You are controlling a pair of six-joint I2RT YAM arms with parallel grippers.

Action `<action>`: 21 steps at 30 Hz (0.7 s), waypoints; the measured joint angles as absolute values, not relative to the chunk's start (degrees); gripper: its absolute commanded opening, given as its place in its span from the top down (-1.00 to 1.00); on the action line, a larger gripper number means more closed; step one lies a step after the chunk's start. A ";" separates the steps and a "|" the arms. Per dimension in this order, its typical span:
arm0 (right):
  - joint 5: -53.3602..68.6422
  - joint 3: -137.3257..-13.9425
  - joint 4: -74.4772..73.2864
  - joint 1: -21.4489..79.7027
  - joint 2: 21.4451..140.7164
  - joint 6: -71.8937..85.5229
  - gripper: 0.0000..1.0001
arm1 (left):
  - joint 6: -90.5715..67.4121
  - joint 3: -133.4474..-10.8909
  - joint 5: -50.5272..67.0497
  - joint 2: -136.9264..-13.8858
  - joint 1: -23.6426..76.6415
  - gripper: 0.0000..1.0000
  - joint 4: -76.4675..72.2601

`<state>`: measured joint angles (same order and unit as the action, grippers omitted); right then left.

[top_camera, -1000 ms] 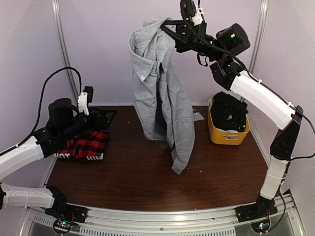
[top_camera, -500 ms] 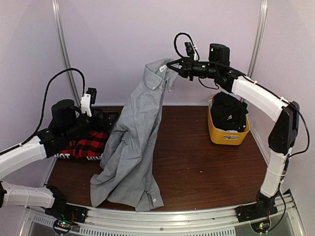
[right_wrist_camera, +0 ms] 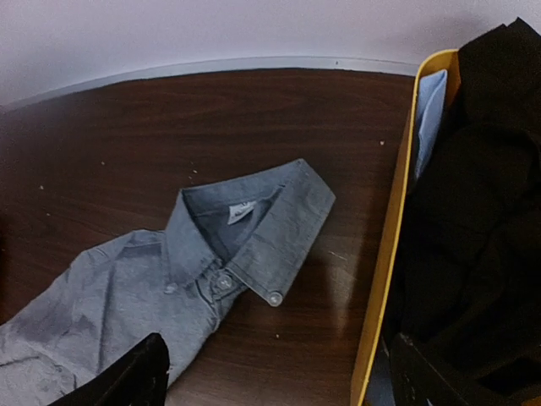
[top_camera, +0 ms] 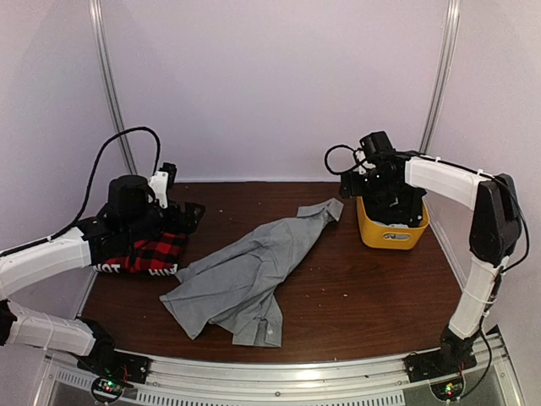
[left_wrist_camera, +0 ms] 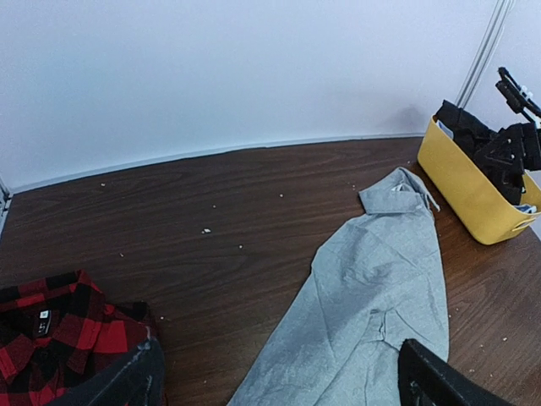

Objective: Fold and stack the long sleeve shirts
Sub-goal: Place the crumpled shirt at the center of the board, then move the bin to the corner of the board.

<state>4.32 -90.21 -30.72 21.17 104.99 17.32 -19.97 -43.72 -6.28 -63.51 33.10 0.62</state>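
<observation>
white hem lettering [top_camera: 108, 267] on plaid shirt [top_camera: 156, 248]

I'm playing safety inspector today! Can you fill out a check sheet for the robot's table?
Surface: brown table, pale specks near the back.
Job's things: grey shirt lying unfolded mid-table; plaid shirt folded at left.
Clutter: yellow bin holding black clothes, right rear.
Claws: left claw open above the plaid shirt; right claw open near the bin; both empty.
Cables: black cable loops high at left; shorter loop at right.
Surroundings: plain pale walls, metal posts.
</observation>
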 measured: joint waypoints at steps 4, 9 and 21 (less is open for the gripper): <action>-2.81 -86.70 -32.45 21.17 105.21 15.07 -0.46 | -20.36 -43.75 -6.15 -64.64 33.10 -0.95 1.10; -8.10 -88.60 -32.86 20.10 108.86 13.80 0.06 | -20.93 -43.75 -5.32 -65.25 33.10 -0.95 1.37; -10.96 -89.71 -31.03 10.44 112.92 13.56 0.37 | -20.16 -43.57 0.10 -67.26 34.59 -0.95 1.28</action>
<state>-10.96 -89.71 -31.03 10.44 112.92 13.56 -20.16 -43.57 0.10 -67.26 34.59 1.28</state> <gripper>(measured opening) 0.307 0.976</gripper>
